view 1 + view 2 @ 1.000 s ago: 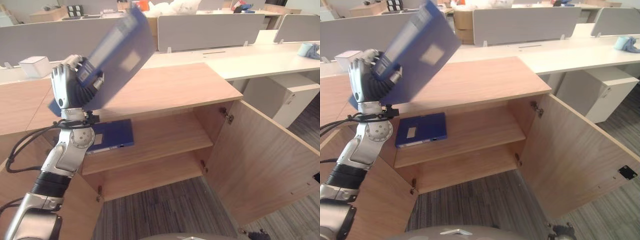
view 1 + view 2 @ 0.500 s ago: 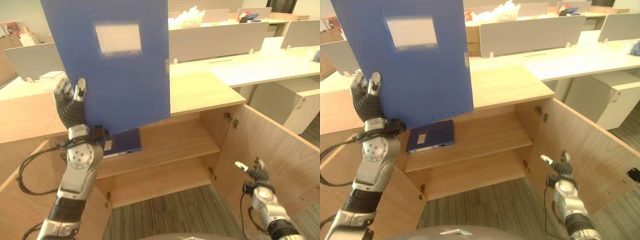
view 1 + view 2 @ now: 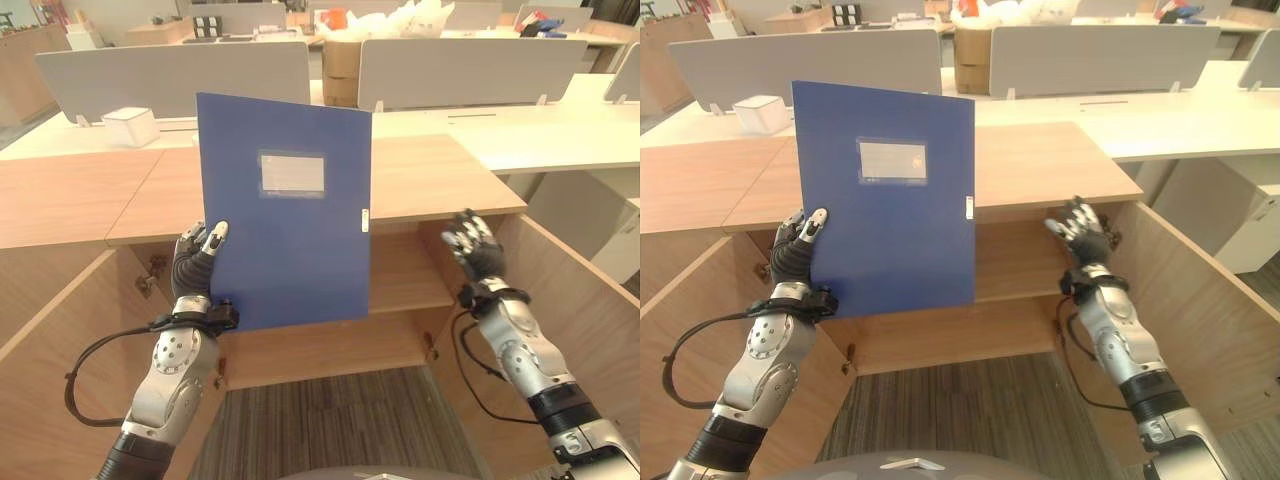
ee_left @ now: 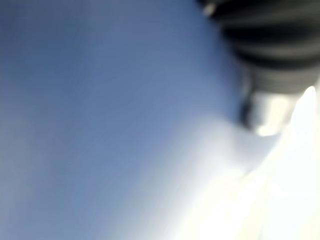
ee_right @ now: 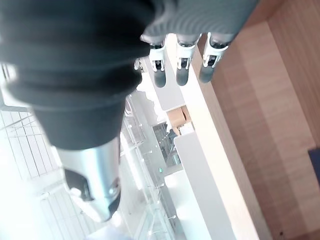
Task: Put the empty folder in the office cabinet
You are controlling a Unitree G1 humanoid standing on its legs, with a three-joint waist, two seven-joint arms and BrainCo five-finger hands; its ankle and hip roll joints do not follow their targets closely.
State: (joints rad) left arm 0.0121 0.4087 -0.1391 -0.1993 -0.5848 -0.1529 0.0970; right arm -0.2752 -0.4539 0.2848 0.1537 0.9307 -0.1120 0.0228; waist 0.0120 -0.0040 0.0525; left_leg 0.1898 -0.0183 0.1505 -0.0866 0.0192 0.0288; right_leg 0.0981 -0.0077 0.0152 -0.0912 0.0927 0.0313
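So I've got the flat blue folder with the pale label [image 3: 284, 210] upright in front of the open light-wood office cabinet [image 3: 420, 180], long axis vertical, label side facing me, its clasp edge toward my right. My left hand [image 3: 192, 268] pinches its lower left corner, thumb on the front, fingers behind. My right hand [image 3: 472, 246] is up by the cabinet's right door [image 3: 575, 300], fingers spread, holding nothing, well apart from the folder.

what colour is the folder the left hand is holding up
Blue, with a pale label on its cover. The folder shows best in the left eye view, held by the left hand.
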